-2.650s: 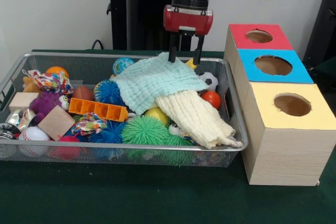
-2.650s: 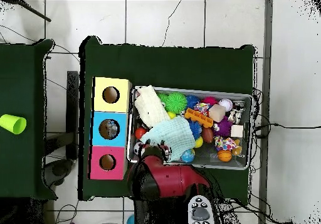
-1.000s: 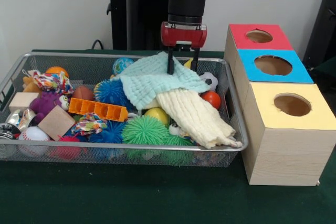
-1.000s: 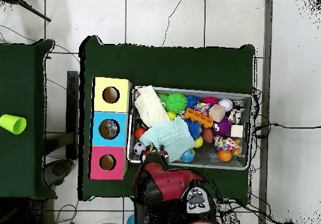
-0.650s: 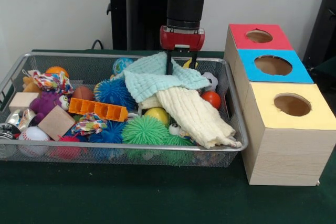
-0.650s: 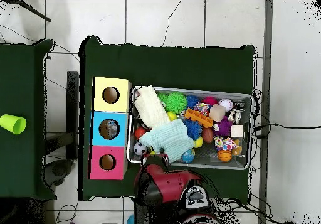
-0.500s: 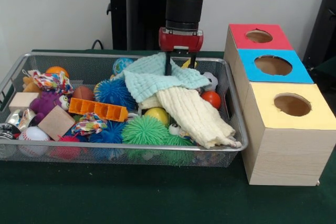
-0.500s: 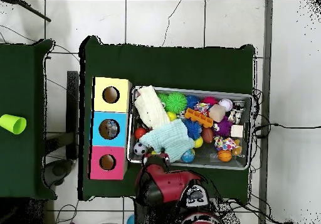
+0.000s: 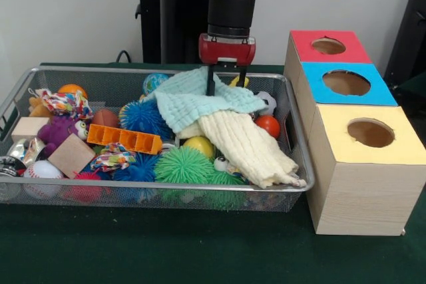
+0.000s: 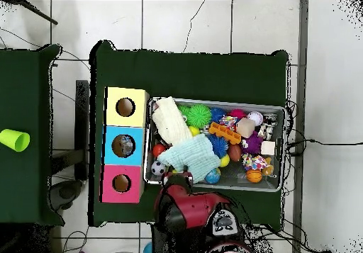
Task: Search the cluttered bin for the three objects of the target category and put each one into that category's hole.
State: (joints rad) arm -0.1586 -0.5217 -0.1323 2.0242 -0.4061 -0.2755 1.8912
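Mint-green cloth (image 9: pixel 200 100) is pinched at its back edge by the gripper (image 9: pixel 225 80); the two black fingers (image 9: pixel 211 83) look closed in on a fold of it, and that pinched edge stands up a bit. Rest of the cloth drapes over the toys in the wire bin (image 9: pixel 296 139), and its front part lies across a cream cloth (image 9: pixel 247 146) that runs down toward the bin's front right corner.

Just beside the gripper there's a small soccer ball (image 9: pixel 266 102) and something yellow poking out from behind the cloth, can't tell what. A red ball (image 9: pixel 268 126) sits next to the cream cloth, by the right wall. A blue spiky ball (image 9: pixel 138 117) touches the green cloth's left edge, with an orange block (image 9: pixel 124 139) in front of it, and a yellow ball (image 9: pixel 199 145) and a green spiky ball (image 9: pixel 184 165) below the cloths. Far left end has a purple plush (image 9: pixel 57 132), a wood block (image 9: pixel 71 155) and a baseball (image 9: pixel 42 169).

Right of the bin are three boxes in a row, each with a round hole on top: red (image 9: pixel 327 46), blue (image 9: pixel 346 83), yellow (image 9: pixel 370 133). From overhead, the blue one (image 10: pixel 124 146) seems to have something in its hole.
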